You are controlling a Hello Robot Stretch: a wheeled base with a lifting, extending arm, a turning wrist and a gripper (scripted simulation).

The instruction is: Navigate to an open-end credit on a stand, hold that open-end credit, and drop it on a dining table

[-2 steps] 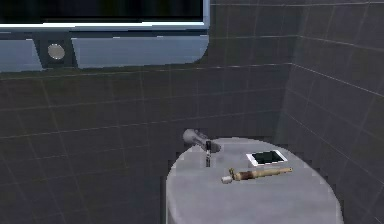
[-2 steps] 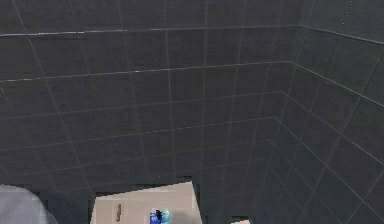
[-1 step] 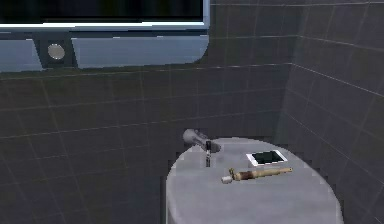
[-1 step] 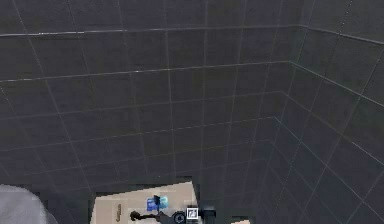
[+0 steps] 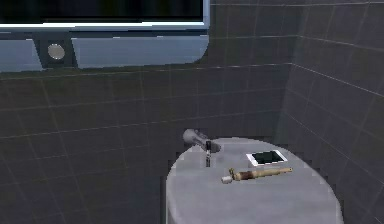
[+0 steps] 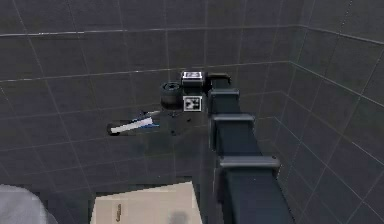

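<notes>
Out at the end of the dark arm (image 6: 240,150): claw (image 6: 152,120), raised against the tiled wall (image 6: 80,70); hanging at its far end, a thin blue-and-white card (image 6: 133,126), clear of every surface, so held; cannot tell from the fingers how the grip is set; just right of the claw, two white marker squares (image 6: 192,100); well below the claw, a pale flat surface (image 6: 150,205) with a small thin thing (image 6: 118,210) lying on it; below and far left of the claw, a grey rounded edge (image 6: 20,205); in the forward view, a round grey stand (image 5: 300,200) bearing a white phone (image 5: 268,158), a long brown stick-like thing (image 5: 258,173) just nearer than it, a small dark upright piece (image 5: 208,152) and a grey stub (image 5: 193,136) by the far rim; high on the wall above the stand, a pale-framed dark panel (image 5: 110,45) with a round knob (image 5: 56,52)
</notes>
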